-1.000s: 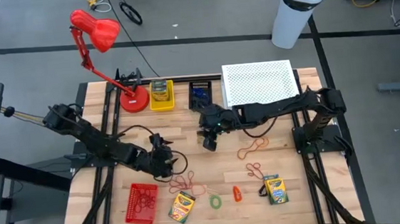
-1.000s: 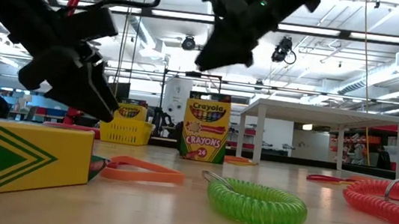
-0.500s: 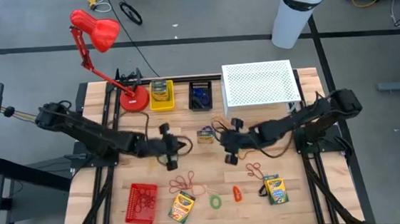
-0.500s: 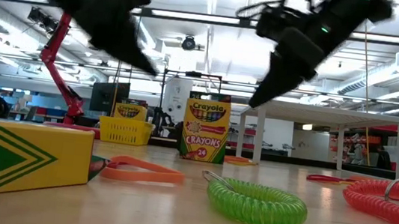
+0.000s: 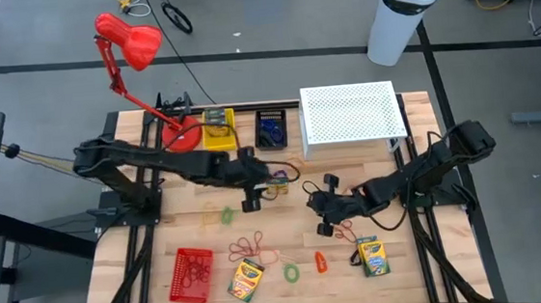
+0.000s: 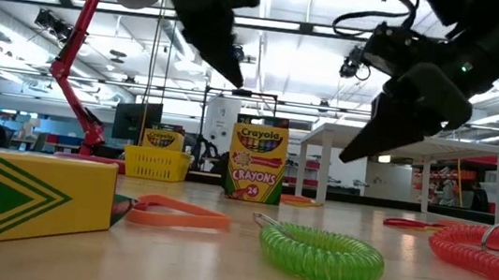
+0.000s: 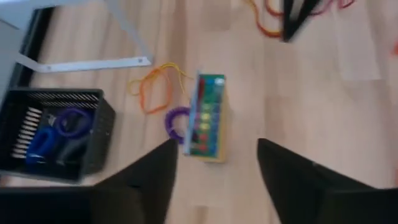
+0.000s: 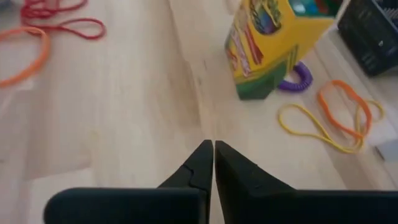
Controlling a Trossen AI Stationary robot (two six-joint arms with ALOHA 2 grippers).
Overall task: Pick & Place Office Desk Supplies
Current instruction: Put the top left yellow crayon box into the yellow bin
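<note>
Holding [left gripper (image 7: 214,163)]: you are keeping the fingers spread wide and empty, hovering above the upright crayon box (image 7: 207,117) at mid-table, touching nothing.
Holding [right gripper (image 8: 213,149)]: you are keeping the fingertips pressed together on nothing, hanging above bare wood near the table's middle.
Reading [upright crayon box]: the low view is showing "Crayola", "CRAYONS" and "24" on its yellow-and-green face.
Lying beside it: a purple coil loop (image 7: 176,121) is touching the box's side, and yellow and orange rubber bands (image 7: 153,88) are lying just beside it, toward the black basket (image 7: 56,135).
Sitting in baskets: blue and purple loops (image 7: 55,129) are filling the black basket; another crayon box (image 5: 216,123) is standing in the yellow basket (image 5: 219,141).
Waiting at the front edge: two more crayon boxes (image 5: 246,278) and (image 5: 372,255), a green coil loop (image 6: 321,252), an orange clip (image 5: 320,261) and a red basket (image 5: 191,275) of bands.
Blurring or cutting off: the nearest crayon box is cropped in the low view, so you are seeing no lettering there; the red coil (image 6: 489,250) is running off that picture's edge.
</note>
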